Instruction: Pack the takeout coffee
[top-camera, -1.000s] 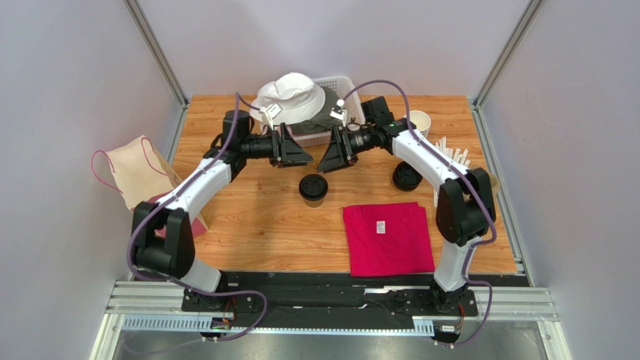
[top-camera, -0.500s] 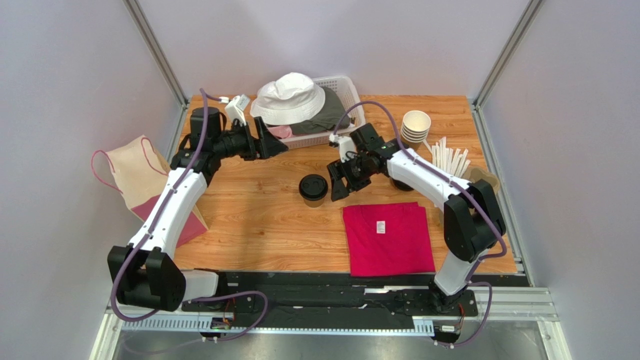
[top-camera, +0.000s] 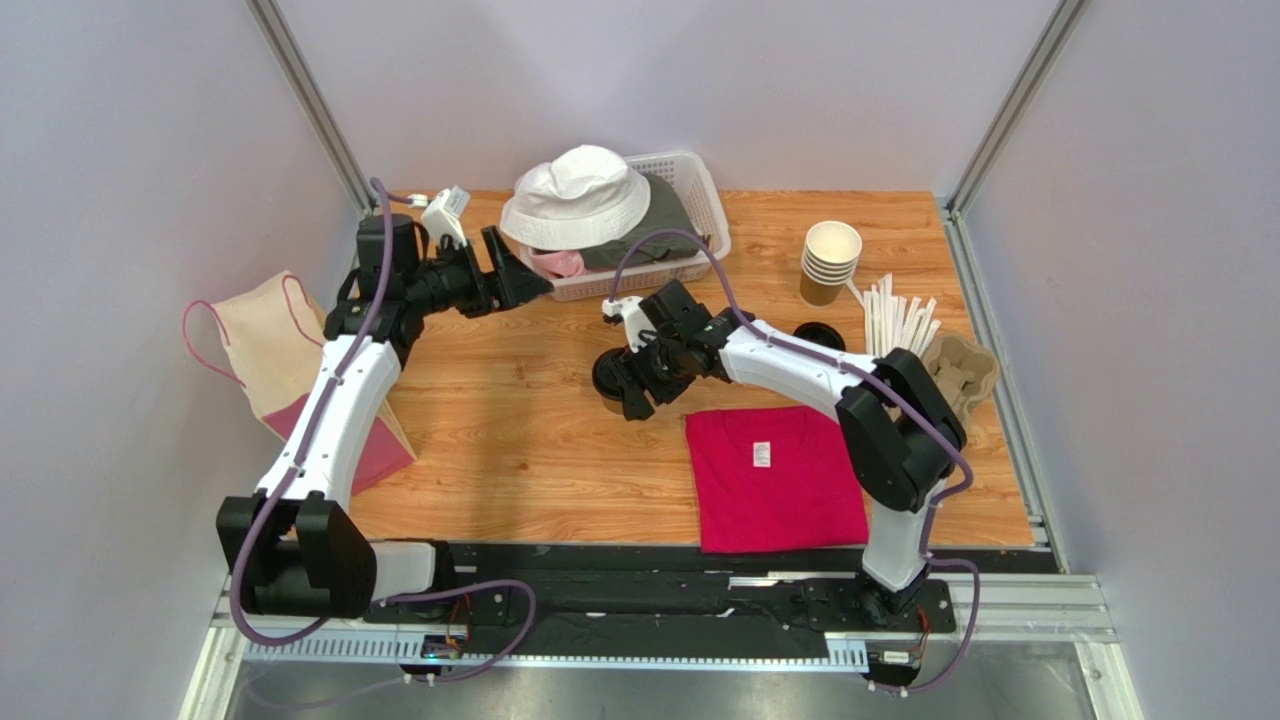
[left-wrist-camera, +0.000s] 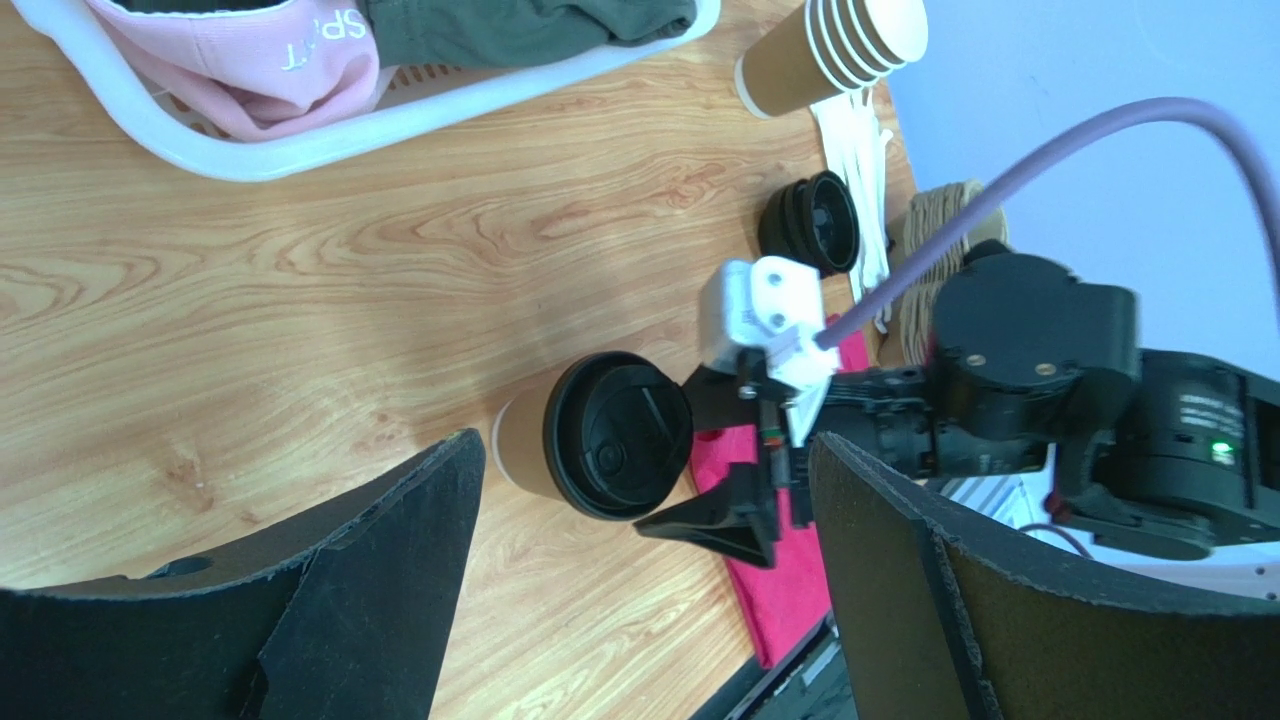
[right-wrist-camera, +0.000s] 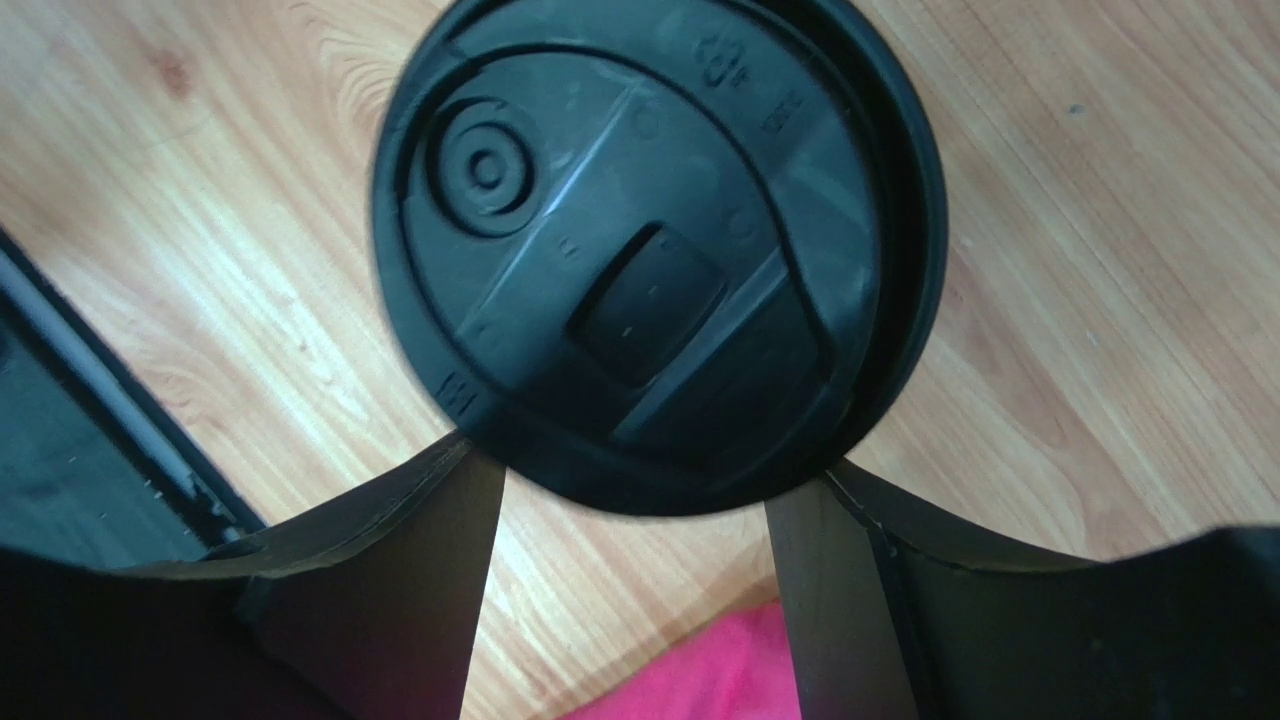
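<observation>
Coffee (right-wrist-camera: 646, 240) stands upright on the counter (top-camera: 511, 435), just ahead of the parted jaws of the right gripper (right-wrist-camera: 631, 473), seemingly lined up for grasping. Left gripper (top-camera: 519, 278) hangs wide and empty, out of the way.

I see a white hat (top-camera: 579, 195) atop the basket (top-camera: 700, 183), stacked lidless cups (top-camera: 831, 252) far right, and a folded magenta shirt (top-camera: 774, 476) near me.

I'm seeing table (top-camera: 496, 405) lying open left of cup (left-wrist-camera: 616, 435), right gripper (right-wrist-camera: 631, 510) crowding its right side, shirt (top-camera: 777, 480) lying beside that, basket (top-camera: 700, 180) blocking behind.
</observation>
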